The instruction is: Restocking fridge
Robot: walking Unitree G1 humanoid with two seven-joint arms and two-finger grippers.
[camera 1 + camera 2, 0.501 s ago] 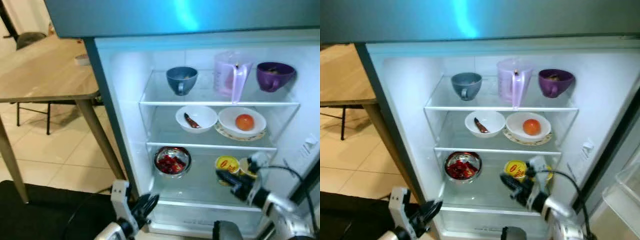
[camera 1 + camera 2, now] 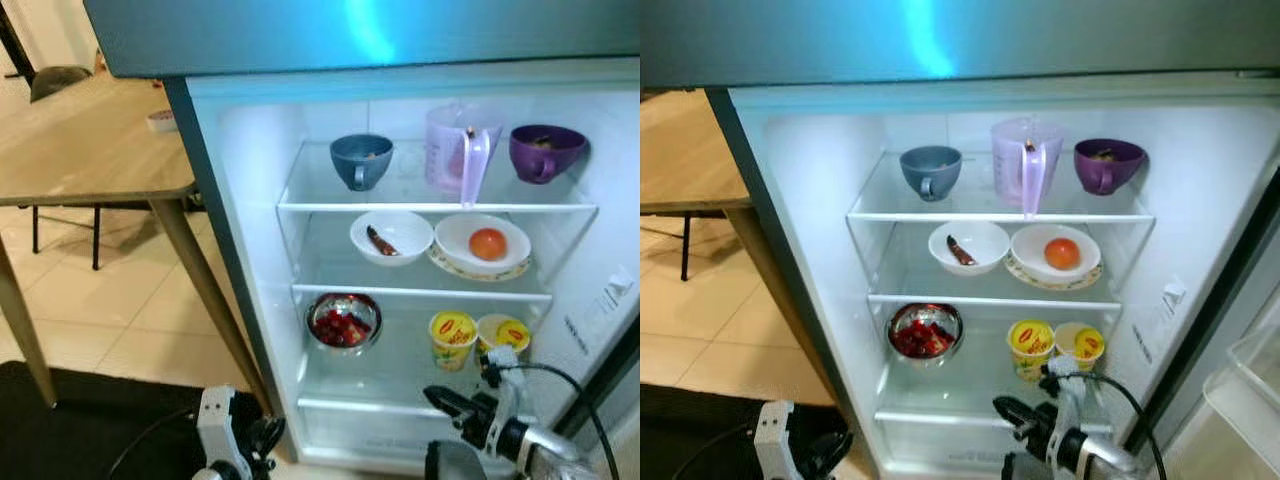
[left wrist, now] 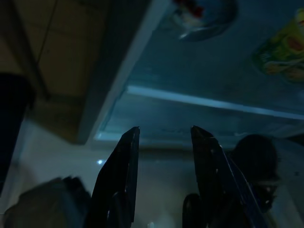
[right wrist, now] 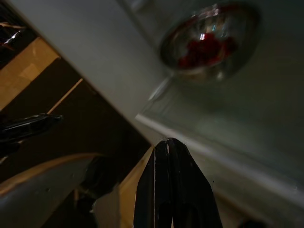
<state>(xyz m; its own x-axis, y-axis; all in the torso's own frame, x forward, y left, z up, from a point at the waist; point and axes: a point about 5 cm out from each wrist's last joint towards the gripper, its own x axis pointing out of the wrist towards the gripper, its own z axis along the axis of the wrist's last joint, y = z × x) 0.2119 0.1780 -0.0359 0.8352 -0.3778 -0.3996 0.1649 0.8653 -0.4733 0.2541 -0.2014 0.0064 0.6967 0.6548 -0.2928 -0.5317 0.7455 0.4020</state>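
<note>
The fridge stands open before me. On its bottom shelf (image 2: 400,385) two yellow noodle cups stand side by side, one (image 2: 452,336) to the left of the other (image 2: 503,333). My right gripper (image 2: 434,396) hovers just outside the shelf's front edge, below the cups and apart from them. In the right wrist view the right gripper (image 4: 167,141) is shut with nothing in it. My left gripper (image 2: 268,432) hangs low by the fridge's lower left corner; the left wrist view shows its fingers (image 3: 124,156) apart and empty.
A steel bowl of red food (image 2: 343,322) shares the bottom shelf. The shelves above hold a white bowl (image 2: 391,235), a bowl with an orange (image 2: 486,243), a blue cup (image 2: 361,158), a pitcher (image 2: 458,150) and a purple cup (image 2: 545,150). A wooden table (image 2: 90,150) stands left.
My right gripper has drawn back out of the bottom shelf and down, away from the yellow cups, which now stand fully in view. The left arm has sunk lower.
</note>
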